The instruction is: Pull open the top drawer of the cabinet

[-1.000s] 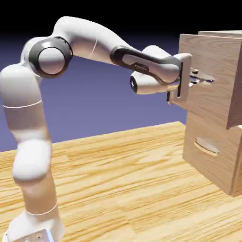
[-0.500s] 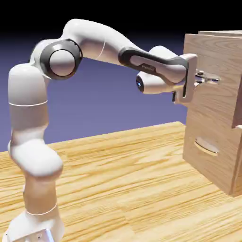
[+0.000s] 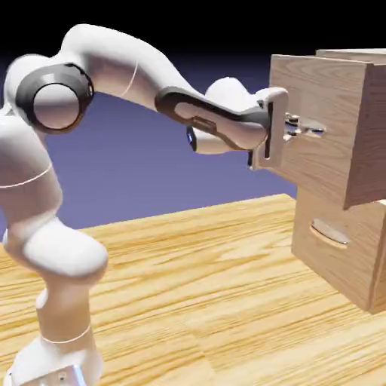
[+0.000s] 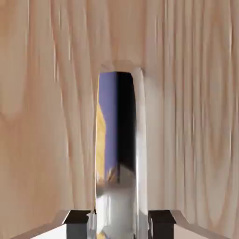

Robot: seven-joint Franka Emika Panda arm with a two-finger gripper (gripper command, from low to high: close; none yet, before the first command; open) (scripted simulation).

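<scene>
The cabinet (image 3: 354, 264) stands at the exterior view's right, light wood grain with two drawers. The top drawer (image 3: 320, 128) sticks out from the cabinet toward the arm. My gripper (image 3: 307, 129) is shut on the top drawer's handle (image 3: 313, 130), a small curved metal piece on the drawer front. In the hand view the shiny handle (image 4: 119, 154) runs upright between my two grey fingertips (image 4: 77, 219), which press it from both sides, and the drawer front (image 4: 46, 116) fills the picture. The lower drawer (image 3: 332, 245) sits flush with its curved handle (image 3: 329, 234).
The wooden table (image 3: 196, 301) stretches from the arm's base at the lower left to the foot of the cabinet. The arm's elbow arches high at the upper left, and a blue-violet backdrop lies behind.
The gripper finished closing on the handle. The hand has since drawn back to the exterior view's left, and the top drawer has slid out with it.
</scene>
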